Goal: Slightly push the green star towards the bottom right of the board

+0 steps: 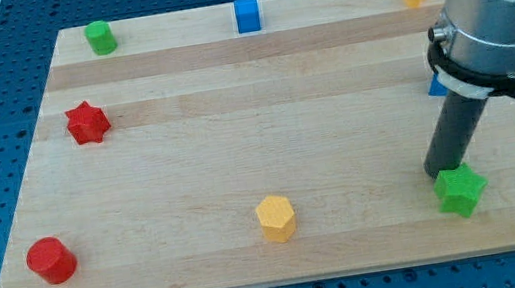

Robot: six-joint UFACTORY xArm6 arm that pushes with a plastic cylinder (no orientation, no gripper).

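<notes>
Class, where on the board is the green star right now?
The green star sits near the board's bottom-right corner in the view, right of the yellow hexagon, with my tip at its upper-left edge.

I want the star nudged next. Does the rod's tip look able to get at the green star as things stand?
Probably yes: my tip sits right at the green star, on its upper-left side, with no block between them.

A broad silvery-grey cylinder, ringed by a black collar, narrows to a straight dark rod ending at my tip.
</notes>
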